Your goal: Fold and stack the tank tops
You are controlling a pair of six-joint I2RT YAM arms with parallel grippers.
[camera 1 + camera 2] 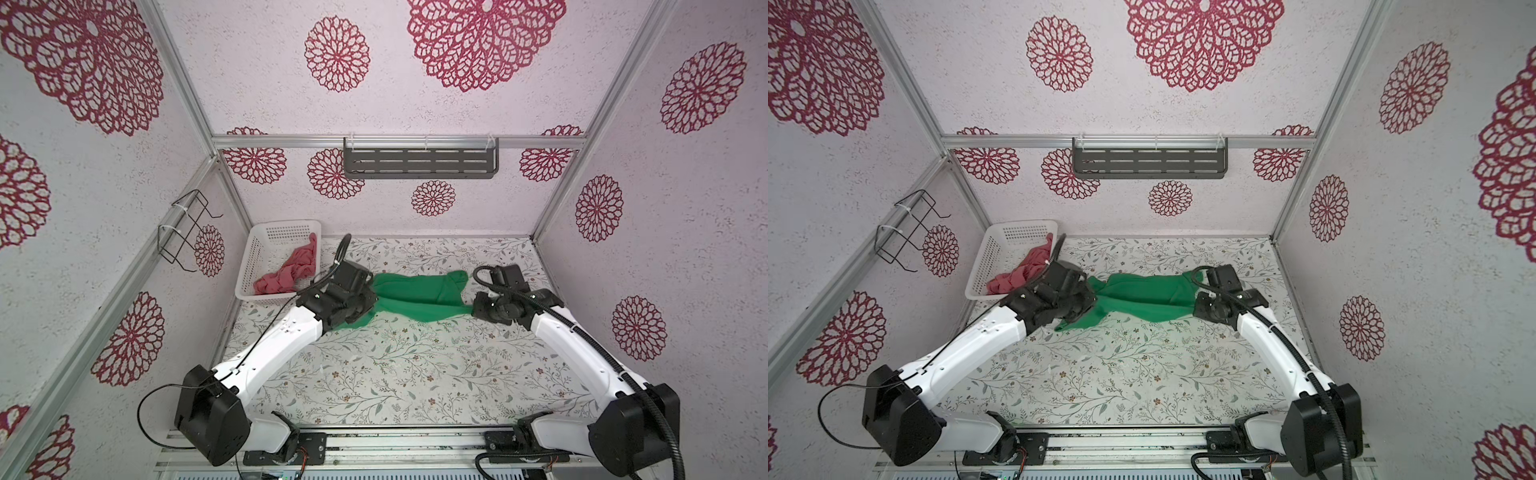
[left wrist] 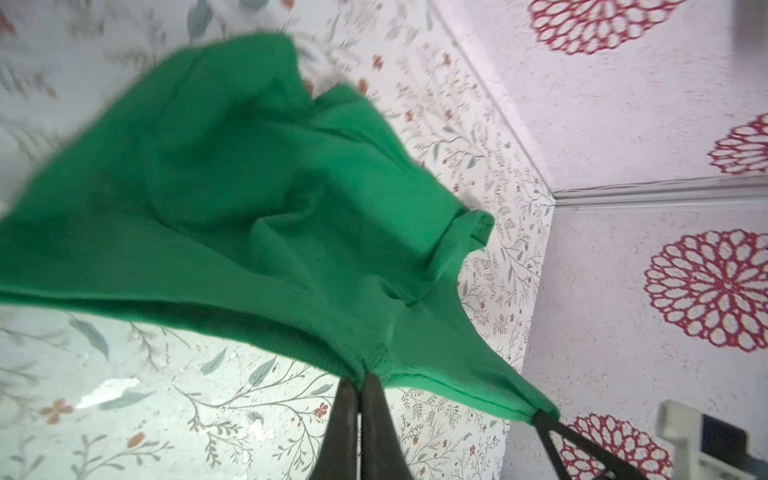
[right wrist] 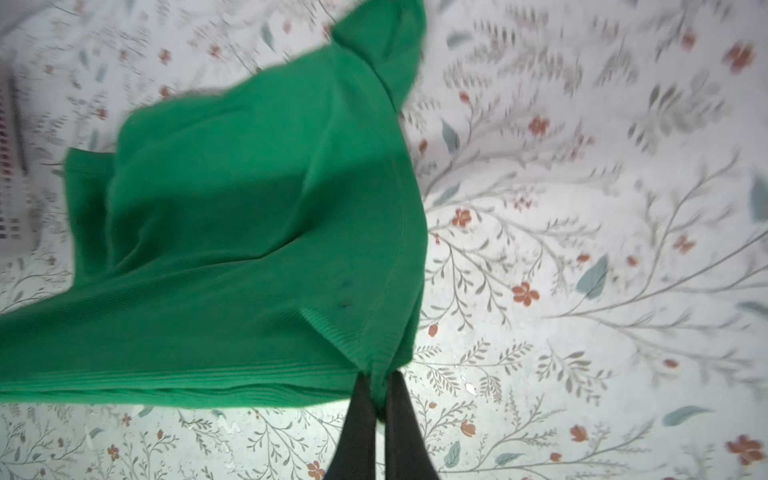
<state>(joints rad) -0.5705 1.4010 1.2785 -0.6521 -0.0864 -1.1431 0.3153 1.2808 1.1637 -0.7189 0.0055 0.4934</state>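
Left pincer (image 2: 360,376): closed on bright green cloth tank top (image 1: 415,293) edge
Right pincer (image 3: 379,380): grips its opposite edge
Pink-red cloth top (image 1: 289,270): crumpled in white perforated basket (image 1: 257,249)

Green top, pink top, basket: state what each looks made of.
Green top: soft knit cloth, matte; fine ribbing shows near its hem in the right wrist view, and it drapes in folds. Pink top: likely a similar soft cloth, matte, crumpled in limp folds; weave too small to tell. Basket: probably rigid plastic, white, smooth; thin walls with moulded rows of holes.
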